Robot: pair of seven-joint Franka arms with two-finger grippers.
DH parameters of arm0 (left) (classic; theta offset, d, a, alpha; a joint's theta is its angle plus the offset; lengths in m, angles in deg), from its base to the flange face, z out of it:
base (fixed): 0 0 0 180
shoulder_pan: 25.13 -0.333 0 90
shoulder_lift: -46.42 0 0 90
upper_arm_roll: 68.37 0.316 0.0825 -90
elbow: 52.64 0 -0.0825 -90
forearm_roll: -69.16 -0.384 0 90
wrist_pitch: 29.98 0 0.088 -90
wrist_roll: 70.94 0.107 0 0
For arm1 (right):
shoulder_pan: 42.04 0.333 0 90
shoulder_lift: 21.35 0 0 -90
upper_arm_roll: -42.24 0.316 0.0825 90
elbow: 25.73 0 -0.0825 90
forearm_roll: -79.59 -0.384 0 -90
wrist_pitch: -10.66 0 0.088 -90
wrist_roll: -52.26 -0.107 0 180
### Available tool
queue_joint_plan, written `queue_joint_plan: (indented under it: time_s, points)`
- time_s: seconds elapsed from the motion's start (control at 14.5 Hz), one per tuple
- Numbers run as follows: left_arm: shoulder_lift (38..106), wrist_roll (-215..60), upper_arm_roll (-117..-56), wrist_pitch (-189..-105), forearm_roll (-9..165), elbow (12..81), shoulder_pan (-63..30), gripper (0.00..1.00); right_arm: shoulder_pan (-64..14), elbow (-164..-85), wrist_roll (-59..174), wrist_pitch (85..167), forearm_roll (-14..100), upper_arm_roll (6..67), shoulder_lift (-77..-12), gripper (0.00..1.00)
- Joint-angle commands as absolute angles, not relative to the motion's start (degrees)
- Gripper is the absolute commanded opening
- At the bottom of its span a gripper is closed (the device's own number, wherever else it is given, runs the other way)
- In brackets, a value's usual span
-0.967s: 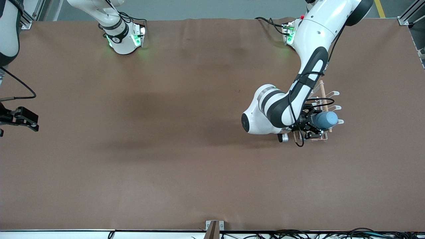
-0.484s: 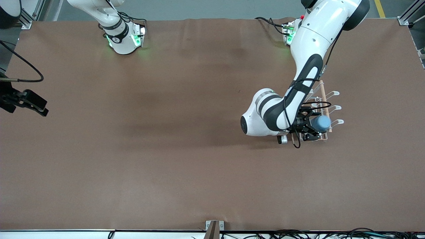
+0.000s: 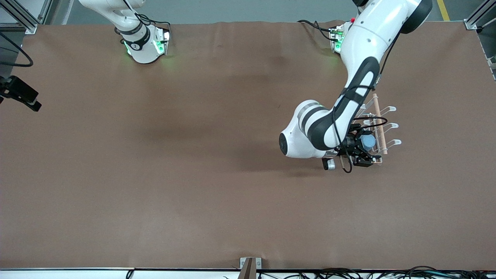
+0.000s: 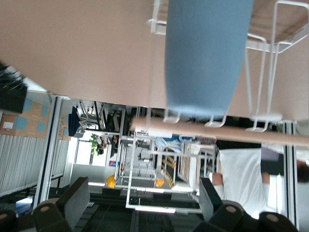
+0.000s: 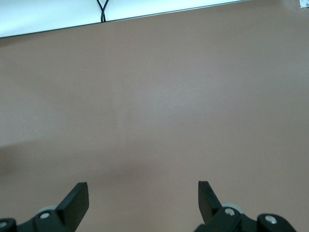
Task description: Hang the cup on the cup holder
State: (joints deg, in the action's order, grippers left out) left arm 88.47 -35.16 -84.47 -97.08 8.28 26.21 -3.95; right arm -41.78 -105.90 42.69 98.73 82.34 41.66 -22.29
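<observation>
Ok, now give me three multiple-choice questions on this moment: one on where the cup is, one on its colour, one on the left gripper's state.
1. Where is the cup?
A. on the cup holder
B. on bare table
C. off the table

2. What colour is the cup?
A. red
B. light blue
C. green

3. How is the left gripper?
A. shut on the cup
B. open, clear of the cup
C. out of view

Answers:
1 A, it sits among the white prongs.
2 B, as both views show.
3 B, the left wrist view shows its fingers spread short of the cup.

The right gripper waits open over the right arm's end of the table.
</observation>
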Motion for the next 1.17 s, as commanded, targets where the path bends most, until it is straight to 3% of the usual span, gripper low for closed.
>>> queue_joint_plan:
  time_s: [0.0,0.28,0.69,1.11]
  points:
    - [82.04,-35.42,-86.47,-96.87,10.53,21.57,-4.04,1.00,-42.22,-105.63,43.11,96.46,78.38,38.74,-21.26,1.00]
    - [76.75,-46.73,-87.44,-98.62,15.71,13.83,-3.87,1.00,-41.95,-104.57,46.09,92.31,77.22,37.41,-21.61,0.99]
    - [67.71,-76.27,-87.01,-104.94,35.28,13.46,-6.75,1.00,-41.77,-106.59,49.62,91.60,77.92,35.56,-21.43,0.98]
    - [60.94,-77.18,-85.96,-108.38,53.04,14.51,-17.73,1.00,-41.69,-109.58,50.06,95.20,80.03,36.00,-21.08,0.98]
